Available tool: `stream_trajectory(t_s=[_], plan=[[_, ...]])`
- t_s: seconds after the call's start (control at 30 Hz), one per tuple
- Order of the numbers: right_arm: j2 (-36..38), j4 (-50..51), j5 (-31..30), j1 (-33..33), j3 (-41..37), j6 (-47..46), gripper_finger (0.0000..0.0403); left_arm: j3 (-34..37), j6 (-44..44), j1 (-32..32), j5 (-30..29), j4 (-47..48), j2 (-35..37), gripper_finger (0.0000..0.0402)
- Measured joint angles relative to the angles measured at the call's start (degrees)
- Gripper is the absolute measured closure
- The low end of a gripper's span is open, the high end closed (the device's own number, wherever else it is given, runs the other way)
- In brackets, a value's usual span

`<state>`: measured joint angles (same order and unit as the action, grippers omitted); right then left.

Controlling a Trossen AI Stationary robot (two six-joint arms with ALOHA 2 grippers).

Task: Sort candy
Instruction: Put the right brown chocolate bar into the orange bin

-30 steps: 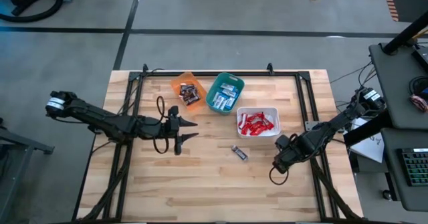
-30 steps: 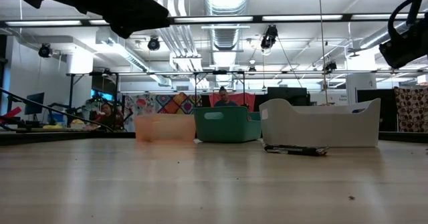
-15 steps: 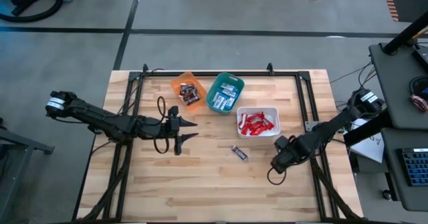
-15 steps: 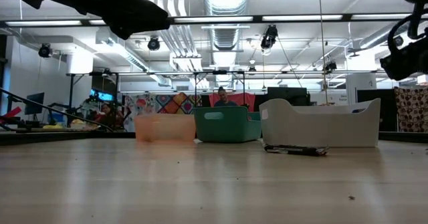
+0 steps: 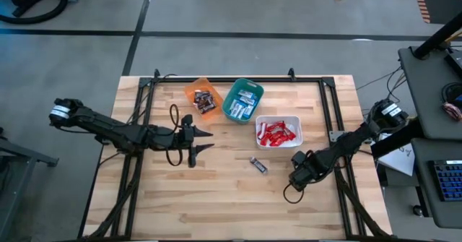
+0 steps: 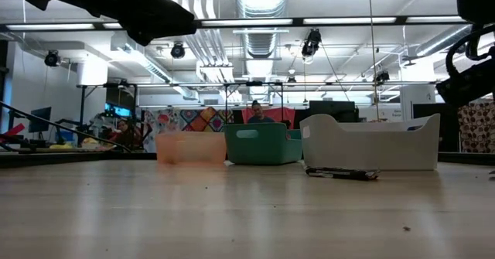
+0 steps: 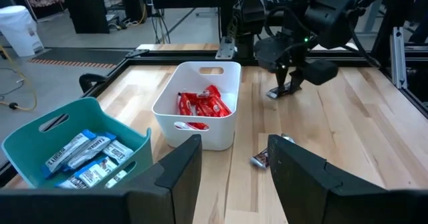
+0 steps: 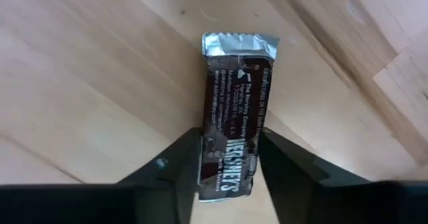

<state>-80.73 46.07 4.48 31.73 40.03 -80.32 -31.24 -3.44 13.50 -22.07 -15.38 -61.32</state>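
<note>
My right gripper (image 5: 297,175) is over the table's right part, part open around a dark brown candy bar (image 8: 231,117), closing on it. It also shows in the left wrist view (image 7: 289,83). A second dark bar (image 5: 258,165) lies flat on the table between the two grippers and shows in the low view (image 6: 340,172). My left gripper (image 5: 205,141) is open and empty above the table's left middle. An orange bin (image 5: 193,92) holds dark bars, a teal bin (image 5: 232,97) holds blue-and-white bars, and a white bin (image 5: 279,119) holds red bars. My right gripper has the dark bar's two long sides (image 8: 214,150) between its two fingers, near the end toward the wrist. The fingers come from above, straight down, on either side of the bar. The bar lies flat on the wood between them.
The three bins stand in a slanting row at the table's far middle. A black frame (image 5: 332,112) runs along the table's sides and far edge. Bare wood lies along the near half of the table (image 5: 231,206).
My right gripper has gone down a little, and is now part open around the dark bar. The other bar on the table has stayed where it was.
</note>
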Motion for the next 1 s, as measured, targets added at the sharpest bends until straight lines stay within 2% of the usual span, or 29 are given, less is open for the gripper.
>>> stream_trajectory(t_s=[0.27, 0.4, 0.57, 0.73, 0.87, 1.0], plan=[[0.49, -0.59, 0.51, 0.0, 0.03, 0.77, 0.0347, 0.0, -0.02, 0.0, 2.29, 0.07, 0.0, 0.0247], [0.81, -0.6, 0.78, 0.0, 0.04, 1.41, 0.038, 0.0, -0.02, 0.02, 3.15, 0.07, 0.0, 0.0247], [3.24, -1.77, 0.93, 0.02, 0.02, 1.94, 0.0393, 0.05, -0.02, 0.0, 3.29, 0.04, 0.0, 0.0247], [7.34, -5.98, 0.28, 0.02, 0.0, 4.01, 0.0394, 0.13, -0.02, 0.02, 7.89, -0.27, -0.84, 0.0247], [9.63, -14.74, -2.58, -0.02, 0.0, 7.47, 0.0394, 0.15, 1.01, 0.02, 11.71, -3.62, -4.21, 0.0247], [10.12, -26.86, -5.61, -0.8, 0.02, 12.64, 0.0394, 0.17, 5.55, 0.02, 18.15, -12.02, -10.16, 0.0247]])
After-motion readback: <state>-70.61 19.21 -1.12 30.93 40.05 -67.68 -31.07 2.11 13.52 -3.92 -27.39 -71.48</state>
